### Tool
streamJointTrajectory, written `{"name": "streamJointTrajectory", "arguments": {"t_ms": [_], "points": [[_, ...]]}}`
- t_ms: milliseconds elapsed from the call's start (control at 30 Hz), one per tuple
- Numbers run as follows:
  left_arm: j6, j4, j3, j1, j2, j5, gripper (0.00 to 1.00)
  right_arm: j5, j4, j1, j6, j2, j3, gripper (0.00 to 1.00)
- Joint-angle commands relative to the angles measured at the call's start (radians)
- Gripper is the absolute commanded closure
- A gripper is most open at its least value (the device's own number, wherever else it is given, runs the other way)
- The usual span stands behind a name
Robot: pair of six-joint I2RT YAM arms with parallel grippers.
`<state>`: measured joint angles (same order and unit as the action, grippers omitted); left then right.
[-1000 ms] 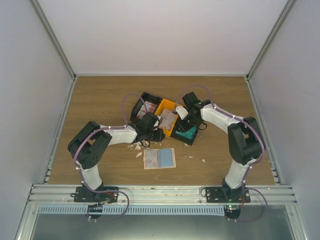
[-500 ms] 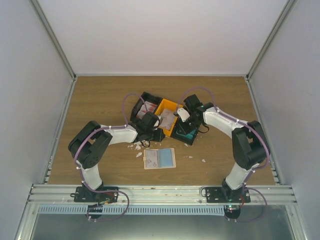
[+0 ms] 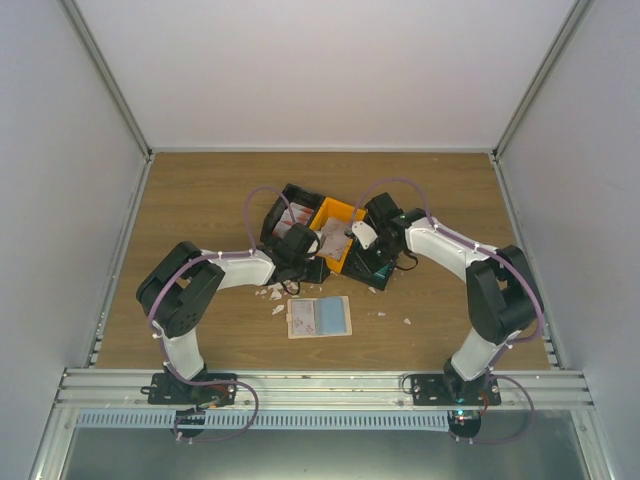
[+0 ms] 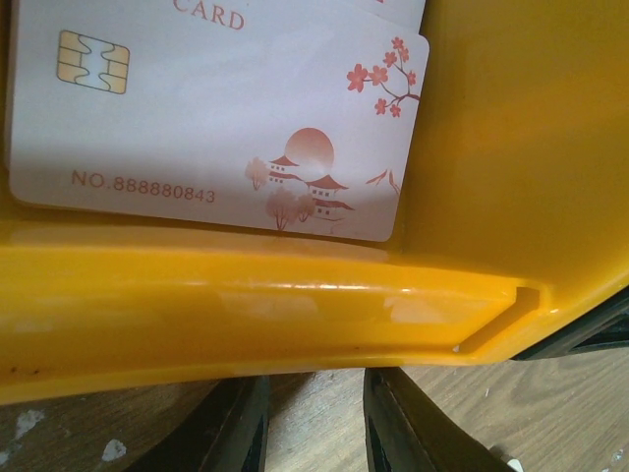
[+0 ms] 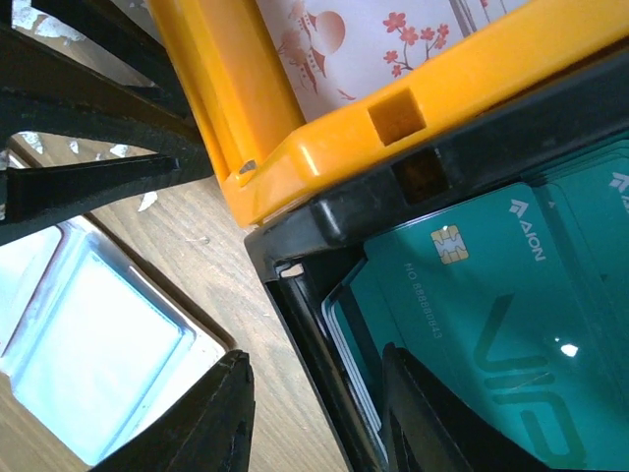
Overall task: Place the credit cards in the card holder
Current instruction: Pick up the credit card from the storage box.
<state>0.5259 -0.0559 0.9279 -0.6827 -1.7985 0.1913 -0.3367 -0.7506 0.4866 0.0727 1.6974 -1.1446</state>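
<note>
The orange bin [image 4: 295,305] is glossy plastic, the teal cards [image 5: 491,334] look smooth and shiny, and the desk [image 3: 200,200] is matt wood grain.

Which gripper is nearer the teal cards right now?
Right. The right gripper is open, straddling the black bin wall, one finger over the teal cards. The left gripper is open at the orange bin rim, one bin away.

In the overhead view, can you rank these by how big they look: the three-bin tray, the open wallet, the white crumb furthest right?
1. three-bin tray
2. card holder
3. white crumb
All lie at similar depth, so the ranking holds.
</note>
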Motion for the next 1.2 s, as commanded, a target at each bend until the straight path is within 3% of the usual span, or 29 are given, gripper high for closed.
{"name": "streamJointTrajectory", "arguments": {"t_ms": [0,300,600,1000,1167], "points": [[-0.01,0.067,0.028,0.008,0.0,-0.004,0.7,0.071,-0.013,0.007,-0.015,0.017,0.005,0.63],[-0.012,0.065,0.028,0.009,0.006,-0.006,0.7,0.054,0.003,0.008,0.003,0.035,-0.01,0.75],[-0.01,0.065,0.026,0.009,0.007,-0.006,0.7,0.105,0.014,0.016,0.006,0.049,-0.023,0.71],[-0.014,0.133,-0.027,0.011,0.078,0.013,0.68,0.112,0.065,0.018,0.012,-0.057,-0.049,0.96],[-0.011,0.137,-0.035,0.011,0.083,0.018,0.68,0.151,0.081,0.018,-0.006,-0.077,-0.03,0.99]]}}
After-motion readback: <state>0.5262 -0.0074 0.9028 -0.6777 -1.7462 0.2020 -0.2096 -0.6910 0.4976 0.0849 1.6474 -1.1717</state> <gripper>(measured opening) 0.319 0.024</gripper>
